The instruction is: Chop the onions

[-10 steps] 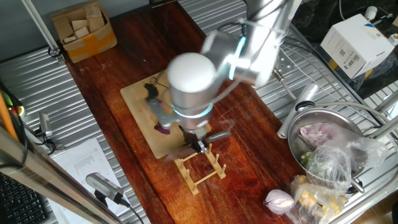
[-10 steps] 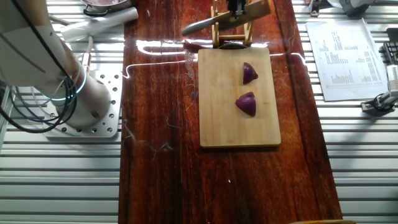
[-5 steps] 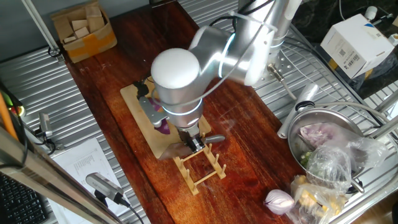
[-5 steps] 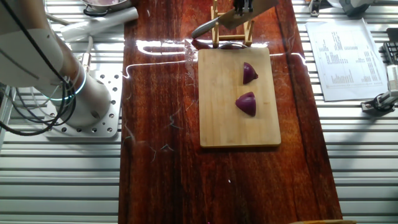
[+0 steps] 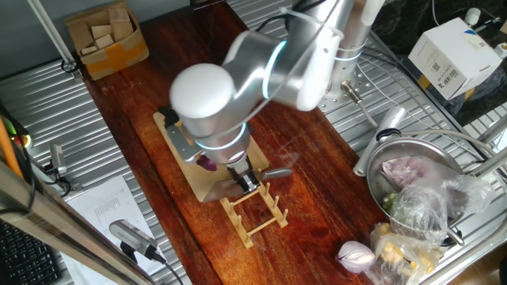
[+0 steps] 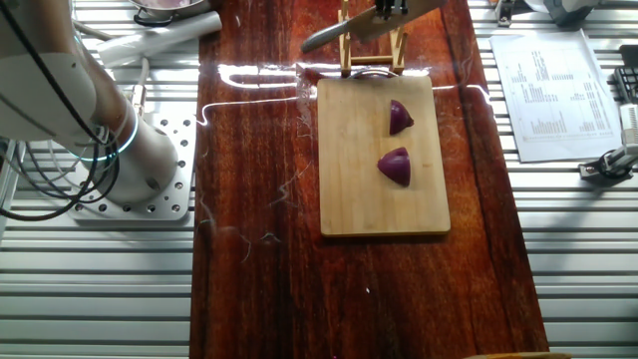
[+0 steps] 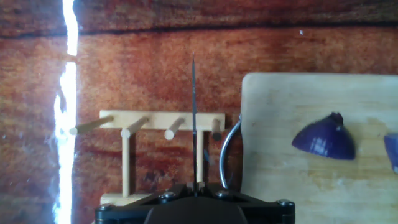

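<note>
Two purple-red onion wedges lie on the wooden cutting board. In the hand view one wedge lies on the board and the other shows at the right edge. In one fixed view a wedge shows under the arm. My gripper is shut on the cleaver and holds it above the wooden rack. The blade shows edge-on over the rack, left of the board. The gripper sits at the bottom edge.
A cardboard box of wooden blocks stands at the back left. A metal bowl with bagged food, a whole pale onion and a white box are on the right. Papers lie beside the board.
The arm has swung over the board and the cleaver has risen a little over the rack, with its blade tilting up.
</note>
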Action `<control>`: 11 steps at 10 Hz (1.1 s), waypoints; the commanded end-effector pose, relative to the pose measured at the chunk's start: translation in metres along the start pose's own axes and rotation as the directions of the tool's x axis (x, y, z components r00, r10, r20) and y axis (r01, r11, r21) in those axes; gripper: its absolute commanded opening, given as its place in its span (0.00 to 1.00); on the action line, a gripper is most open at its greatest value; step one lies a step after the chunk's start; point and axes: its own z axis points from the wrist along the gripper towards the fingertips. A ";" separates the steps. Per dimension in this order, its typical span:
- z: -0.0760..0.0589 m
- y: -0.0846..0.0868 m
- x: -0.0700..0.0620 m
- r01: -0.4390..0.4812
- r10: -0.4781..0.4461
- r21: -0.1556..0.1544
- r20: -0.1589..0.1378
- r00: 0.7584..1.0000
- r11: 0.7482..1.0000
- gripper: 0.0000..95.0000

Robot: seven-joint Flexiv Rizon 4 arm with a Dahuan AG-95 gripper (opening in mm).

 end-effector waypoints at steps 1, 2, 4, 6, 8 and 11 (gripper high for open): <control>0.002 0.000 0.010 -0.004 0.003 -0.011 -0.058 0.998 1.000 0.00; 0.008 0.000 0.014 0.003 -0.004 -0.014 -0.069 0.998 1.000 0.00; 0.017 -0.001 0.017 0.005 -0.007 -0.021 -0.078 0.997 1.000 0.00; 0.026 -0.002 0.016 0.009 -0.011 -0.021 -0.090 0.996 1.000 0.00; 0.035 -0.001 0.011 0.000 -0.001 -0.017 -0.077 0.997 1.000 0.00; 0.036 0.005 0.003 -0.008 0.008 -0.001 -0.065 0.998 1.000 0.00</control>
